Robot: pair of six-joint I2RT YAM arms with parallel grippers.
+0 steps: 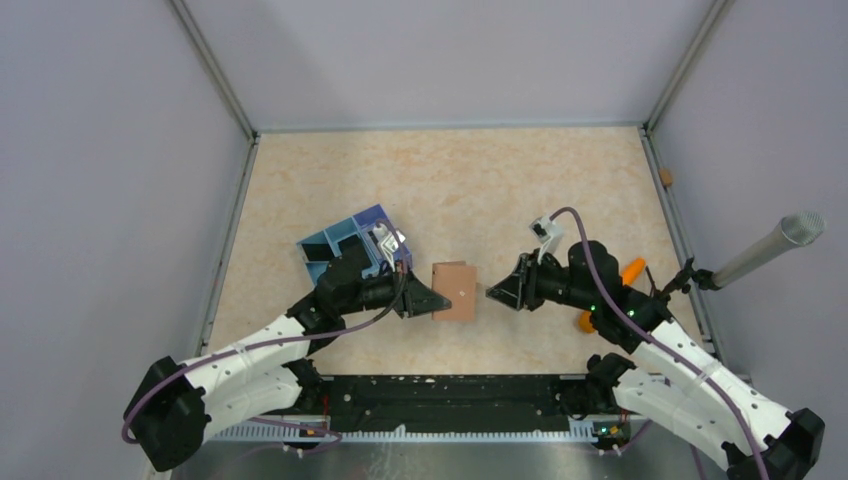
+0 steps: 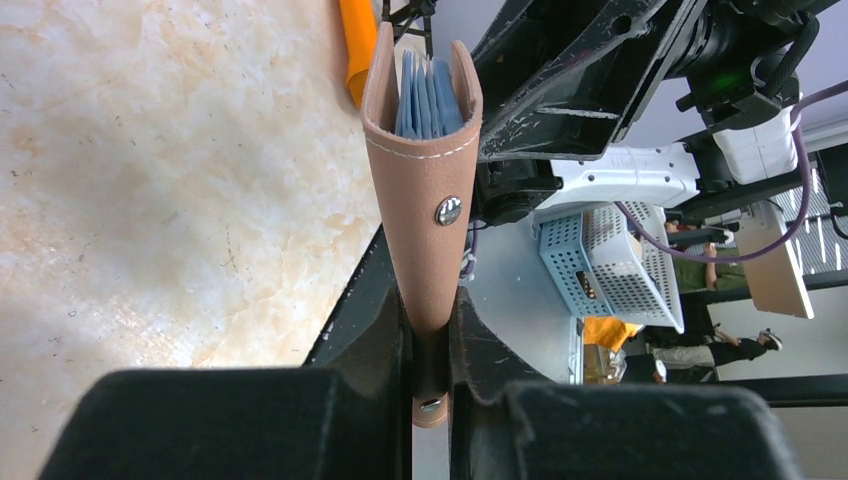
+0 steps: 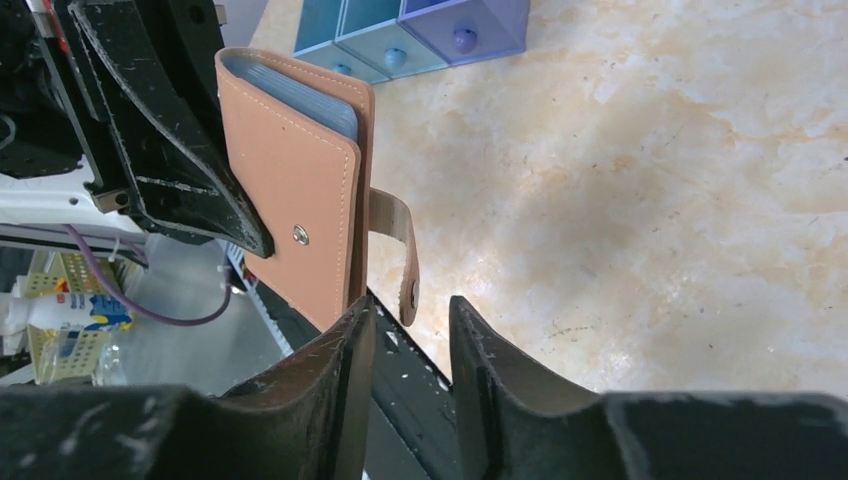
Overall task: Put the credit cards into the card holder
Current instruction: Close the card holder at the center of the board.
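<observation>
From the top camera you see the card holder [image 1: 455,290], a small tan-brown rectangle over the table [image 1: 450,180], towards the near edge and between the two arms. The left gripper [image 1: 432,300] meets its left edge, and the right gripper [image 1: 497,293] points at its right edge from just beside it. From up here you cannot tell whether the holder rests on the surface or is lifted, nor how either pair of fingers stands. The blue box [image 1: 345,245] sits behind the left wrist and is partly covered by it. An orange object [image 1: 632,270] shows only in bits behind the right arm.

In the left wrist view the holder appears as a narrow wedge of tan leather with white stitching and a metal snap stud [image 2: 448,210]. Blue-grey leaves [image 2: 425,100] are bunched between its covers at the far end, and you cannot tell whether they are cards or sleeves. The left fingers [image 2: 375,340] pinch its near end from both sides.

In the right wrist view you see a flat stitched cover, with the strap [image 3: 395,250] hanging loose on the right. The left gripper's black fingers hide the holder's left part. The right fingers [image 3: 340,380] stand apart with nothing clamped between them, and the strap's tip hangs at the mouth of the gap. One fingertip overlaps the holder's lower corner, but you cannot tell whether it touches.
</observation>
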